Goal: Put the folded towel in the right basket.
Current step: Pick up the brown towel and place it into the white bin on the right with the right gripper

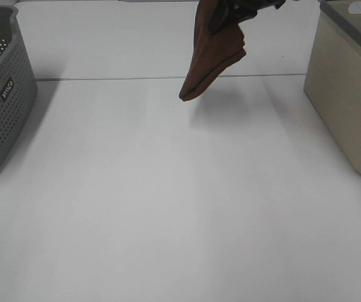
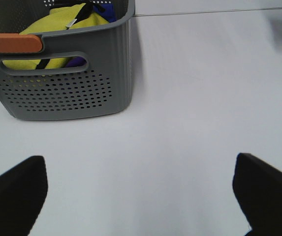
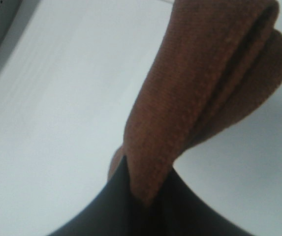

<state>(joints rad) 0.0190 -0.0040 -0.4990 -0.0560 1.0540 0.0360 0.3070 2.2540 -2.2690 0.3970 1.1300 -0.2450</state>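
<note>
One white tabletop (image 1: pixel 167 207): spans the whole workspace.
Baskets: grey perforated plastic basket (image 1: pixel 0 94) left; beige smooth-walled basket (image 1: pixel 347 94) right, the target.
Towel: rust-brown folded cloth towel (image 1: pixel 210 56) dangles mid-air, well short of the target.
Right gripper (image 1: pixel 234 16): pinching the towel's top; carry rightward, hanging corner above the rim.
Left gripper (image 2: pixel 141 196): spread wide, empty.

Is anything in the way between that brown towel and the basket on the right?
Nothing visible. The towel hangs from the right gripper above the table, with only open space across to the beige basket.
</note>
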